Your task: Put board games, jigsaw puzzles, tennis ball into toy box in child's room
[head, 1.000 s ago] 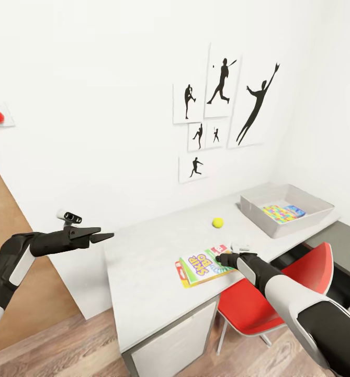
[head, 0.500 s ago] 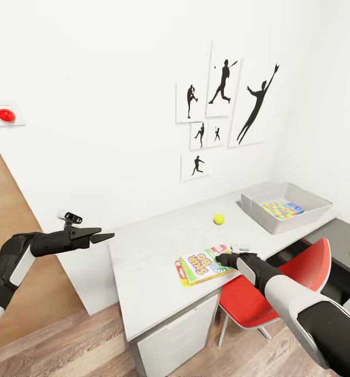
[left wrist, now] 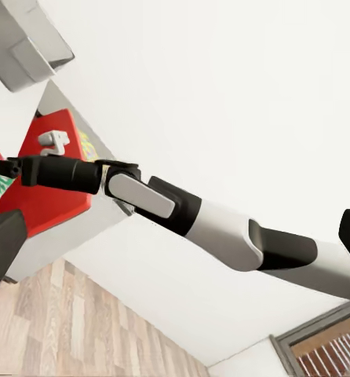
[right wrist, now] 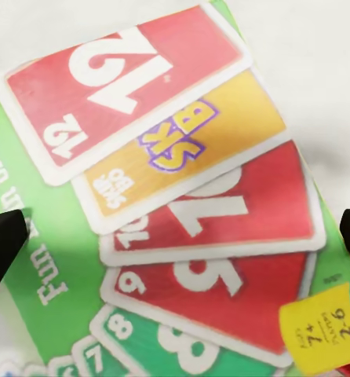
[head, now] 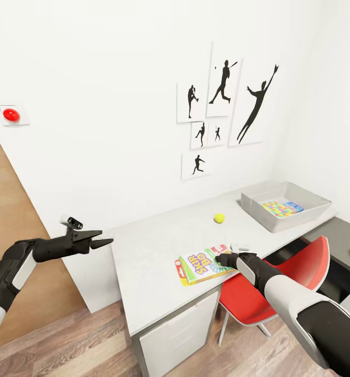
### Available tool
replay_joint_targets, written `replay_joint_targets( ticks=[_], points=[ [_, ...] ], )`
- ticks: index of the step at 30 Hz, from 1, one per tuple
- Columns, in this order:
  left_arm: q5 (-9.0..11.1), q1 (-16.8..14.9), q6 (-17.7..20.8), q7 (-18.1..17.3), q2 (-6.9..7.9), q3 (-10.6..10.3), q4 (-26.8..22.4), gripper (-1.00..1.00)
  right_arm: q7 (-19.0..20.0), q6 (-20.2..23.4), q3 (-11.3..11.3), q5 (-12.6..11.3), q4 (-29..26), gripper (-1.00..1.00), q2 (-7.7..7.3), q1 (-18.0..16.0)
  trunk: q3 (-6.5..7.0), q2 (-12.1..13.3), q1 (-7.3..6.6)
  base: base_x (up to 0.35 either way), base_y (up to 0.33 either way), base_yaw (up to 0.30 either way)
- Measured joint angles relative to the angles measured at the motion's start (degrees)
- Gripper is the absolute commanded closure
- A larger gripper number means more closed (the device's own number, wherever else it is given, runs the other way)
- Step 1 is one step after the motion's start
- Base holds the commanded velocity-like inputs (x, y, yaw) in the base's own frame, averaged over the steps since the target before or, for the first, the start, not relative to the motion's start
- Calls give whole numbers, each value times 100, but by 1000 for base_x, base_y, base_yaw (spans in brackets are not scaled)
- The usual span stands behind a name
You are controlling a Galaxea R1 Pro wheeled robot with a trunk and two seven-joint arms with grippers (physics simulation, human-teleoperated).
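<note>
Where head cam blurs, R wrist reads SKIP BO box [right wrist: 175,204] cards.

White wall [head: 106,78] with black sports-silhouette pictures [head: 224,107], red wall button [head: 11,114], wood-plank floor [head: 80,343], red chair [head: 279,285]

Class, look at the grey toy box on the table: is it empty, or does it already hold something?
Not empty. The toy box already holds a multicoloured jigsaw puzzle and something blue beside it.

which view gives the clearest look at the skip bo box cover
The right wrist view: the Skip-Bo box is seen close up, its printed cards readable. The head view shows the whole box small, on the table by the right end effector. The left wrist view catches a sliver.
</note>
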Motion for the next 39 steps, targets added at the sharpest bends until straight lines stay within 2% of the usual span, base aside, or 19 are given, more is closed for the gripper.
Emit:
replay_joint_targets(
  ticks=[3,10,21,39],
  points=[
    [5,-2,9,328,-2,2,172,-100,-4,0,-4,8,14,-100,12,-7,0,0,0,0,0,0],
    [-6,-3,1,556,-33,-7,351,-100,7,2,33,-84,-4,-100,86,7,-2,1,1,0,0,0],
    [-21,-2,-10,587,-38,2,363,-100,-9,168,-22,17,-53,-100,88,-4,0,0,0,-54,46,0],
    [-26,-3,-11,588,-38,0,363,-100,-6,171,10,-13,-34,-100,89,1,0,0,-1,3,54,0]
  ],
)
